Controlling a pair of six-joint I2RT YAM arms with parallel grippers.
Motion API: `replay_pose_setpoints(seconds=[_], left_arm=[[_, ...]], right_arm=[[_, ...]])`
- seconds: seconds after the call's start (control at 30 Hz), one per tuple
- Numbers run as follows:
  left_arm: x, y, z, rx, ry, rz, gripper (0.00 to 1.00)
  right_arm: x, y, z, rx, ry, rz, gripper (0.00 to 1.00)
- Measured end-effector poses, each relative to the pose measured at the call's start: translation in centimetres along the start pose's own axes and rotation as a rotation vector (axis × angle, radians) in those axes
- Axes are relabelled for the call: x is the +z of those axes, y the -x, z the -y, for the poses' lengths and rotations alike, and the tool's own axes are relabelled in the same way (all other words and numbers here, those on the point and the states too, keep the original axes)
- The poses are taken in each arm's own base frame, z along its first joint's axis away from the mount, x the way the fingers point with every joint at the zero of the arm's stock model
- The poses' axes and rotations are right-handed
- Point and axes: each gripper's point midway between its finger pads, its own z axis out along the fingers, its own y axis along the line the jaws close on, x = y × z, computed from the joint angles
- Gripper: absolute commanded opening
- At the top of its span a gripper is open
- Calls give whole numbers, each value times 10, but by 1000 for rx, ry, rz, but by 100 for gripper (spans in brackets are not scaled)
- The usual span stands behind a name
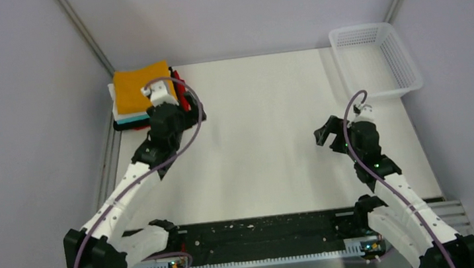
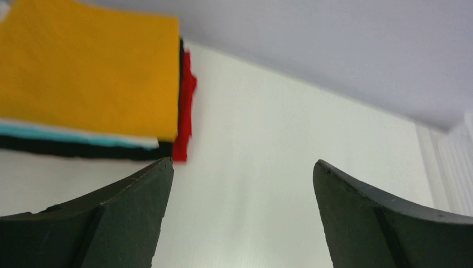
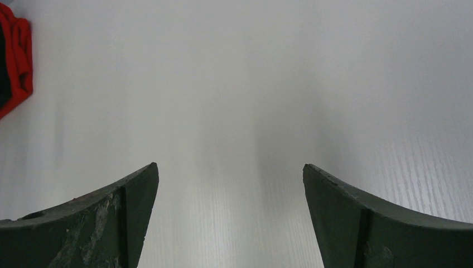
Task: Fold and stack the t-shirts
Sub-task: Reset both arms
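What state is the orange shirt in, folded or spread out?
Folded. The orange shirt lies as a flat, neat rectangle on top of the other tees, stacked in the table's corner.

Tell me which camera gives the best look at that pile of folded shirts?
The left wrist view: the pile sits close up, orange on top, white, teal, black and red edges showing. The top external view shows it small, partly behind the left arm. The right wrist view catches only a red scrap.

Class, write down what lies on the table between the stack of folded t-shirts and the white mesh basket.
Only bare white table lies between the t-shirt stack and the basket, as the top external view shows.
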Motion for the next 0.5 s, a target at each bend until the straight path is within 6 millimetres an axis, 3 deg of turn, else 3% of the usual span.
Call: replay_pose_setpoints(seconds=[0.07, 0.13, 0.23, 0.3, 0.5], left_arm=[[-19, -53, -10, 19, -27, -100, 99], [-34, -99, -33, 37, 0, -191, 99], [-50, -136, -66, 44, 72, -249, 99], [-56, -143, -75, 36, 87, -248, 99], [-59, -124, -69, -5, 62, -176, 99]], right_arm=[[-3, 2, -1, 7, 8, 14, 99], [-6, 1, -1, 15, 12, 22, 99], [-10, -2, 2, 20, 10, 31, 99], [-13, -3, 4, 21, 6, 37, 99], [-17, 0, 8, 22, -6, 71, 99]])
